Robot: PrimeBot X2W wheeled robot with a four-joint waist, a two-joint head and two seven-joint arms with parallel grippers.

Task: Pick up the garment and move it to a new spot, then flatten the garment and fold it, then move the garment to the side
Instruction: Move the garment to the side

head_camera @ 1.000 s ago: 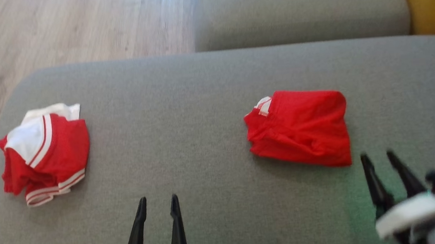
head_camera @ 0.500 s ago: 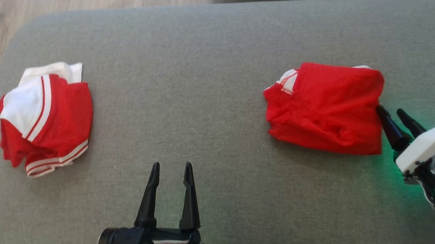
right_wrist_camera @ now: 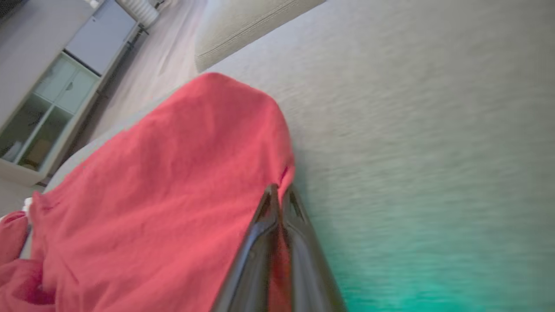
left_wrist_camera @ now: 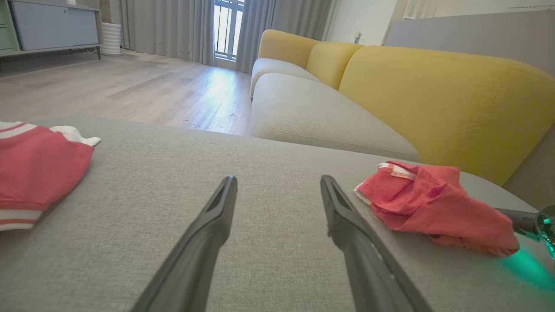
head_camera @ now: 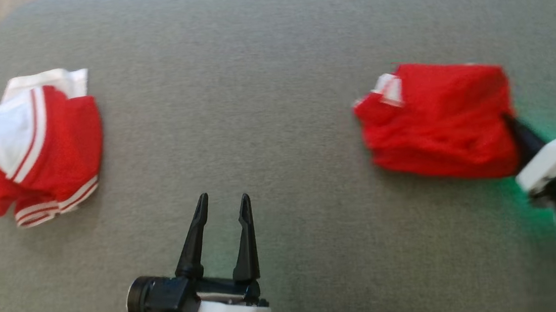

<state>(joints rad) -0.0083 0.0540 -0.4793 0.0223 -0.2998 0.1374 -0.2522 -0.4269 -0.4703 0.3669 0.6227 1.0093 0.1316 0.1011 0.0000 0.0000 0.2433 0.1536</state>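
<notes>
At nine o'clock on the grey cushion [head_camera: 270, 52] we saw a red-and-white garment [head_camera: 34, 145]. At six, our left gripper [head_camera: 224, 198] was spread, holding nothing. At three lay the red garment [head_camera: 439, 118], its three-o'clock edge pinched by our right gripper [head_camera: 511, 123].

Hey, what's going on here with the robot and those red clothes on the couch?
The robot's right gripper is shut on the right edge of the red garment lying on the grey cushion, cloth pinched between its fingers. The left gripper hangs open over the cushion, touching nothing. A red and white garment lies bundled at the left, untouched.
</notes>
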